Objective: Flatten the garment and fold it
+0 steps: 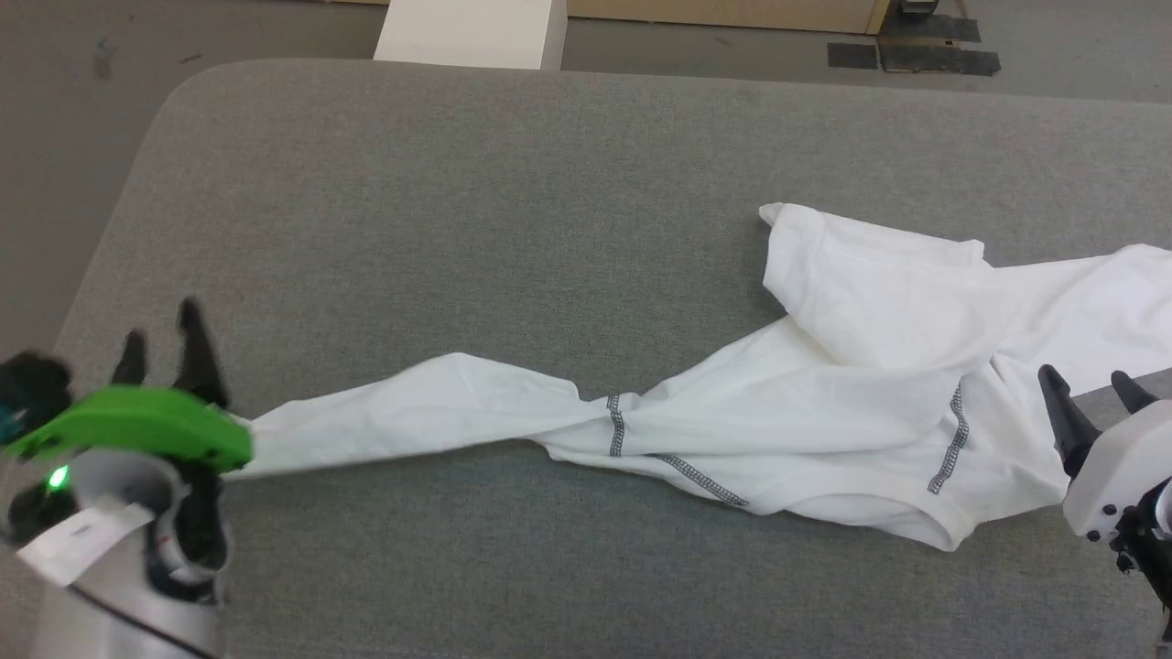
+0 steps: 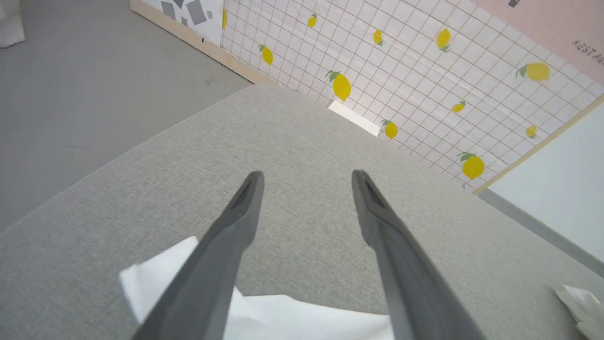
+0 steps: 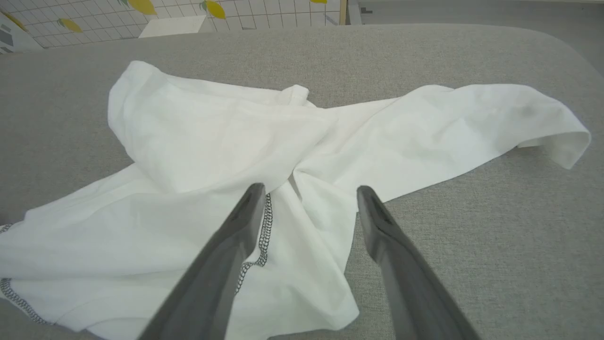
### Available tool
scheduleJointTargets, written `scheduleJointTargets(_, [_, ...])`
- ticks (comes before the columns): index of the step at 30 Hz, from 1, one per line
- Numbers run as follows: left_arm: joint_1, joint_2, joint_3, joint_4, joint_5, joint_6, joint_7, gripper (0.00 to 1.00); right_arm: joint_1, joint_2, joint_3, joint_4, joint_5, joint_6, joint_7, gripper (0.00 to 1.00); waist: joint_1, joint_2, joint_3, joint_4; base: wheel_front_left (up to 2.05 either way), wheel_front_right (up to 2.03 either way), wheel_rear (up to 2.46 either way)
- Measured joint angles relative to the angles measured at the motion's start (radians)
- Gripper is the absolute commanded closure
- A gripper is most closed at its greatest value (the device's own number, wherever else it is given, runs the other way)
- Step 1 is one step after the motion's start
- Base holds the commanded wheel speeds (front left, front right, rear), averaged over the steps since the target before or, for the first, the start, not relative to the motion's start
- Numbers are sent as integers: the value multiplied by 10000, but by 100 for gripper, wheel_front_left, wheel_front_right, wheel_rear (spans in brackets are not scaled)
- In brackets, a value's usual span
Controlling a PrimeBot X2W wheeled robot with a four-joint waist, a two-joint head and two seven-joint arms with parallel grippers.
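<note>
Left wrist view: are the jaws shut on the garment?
No, the left gripper has its jaws wide apart, with the garment lying beneath them on the table.

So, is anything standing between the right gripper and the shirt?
Nothing visible does. The right gripper, jaws open, points straight at the shirt lying on the grey table, with no other thing between them.

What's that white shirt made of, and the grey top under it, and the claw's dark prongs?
Shirt: thin, matte fabric, probably cotton or a blend; it crumples softly, with dark zigzag seams. Grey top: seemingly woven or felt-like cloth covering, finely flecked. Right claw fingers: smooth, matte dark grey, likely plastic or rubber; unclear which.
</note>
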Motion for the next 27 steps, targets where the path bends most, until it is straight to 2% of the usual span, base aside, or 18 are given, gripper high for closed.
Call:
scheduleJointTargets(2, [-315,-61,-779,-449,451,-278,4,0,0,4,17,2,0,0,0,0,0,0,5,1,0,0,0])
scheduleJointTargets(5, [-895,-288,-2266,-802,997,-980,380,0,0,10,52,6,2,0,0,0,0,0,22,-27,0,0,0])
scheduleJointTargets(9, [-1643,-1043,-4282,-430,1147,-1837,1509,0,-6,59,127,12,4,0,-2,0,0,1,89,-146,0,0,0])
scheduleJointTargets(11, [-2026,-1275,-5033,54,1135,-2084,2128,0,-11,115,184,29,10,0,-2,0,0,0,136,-258,0,0,0])
scheduleJointTargets(16, [-2811,-1409,-6648,1227,1118,-2351,3515,0,-56,253,238,77,21,0,-50,0,0,0,292,-634,0,0,0])
scheduleJointTargets(22, [-3616,-1406,-7392,2184,1022,-2424,3498,0,-82,353,184,121,21,0,-201,0,0,0,592,-1131,0,0,0])
scheduleJointTargets(27, [-4056,-1260,-7741,3070,1055,-2428,3885,0,-84,439,169,163,33,0,-351,0,0,0,931,-1478,0,0,0])
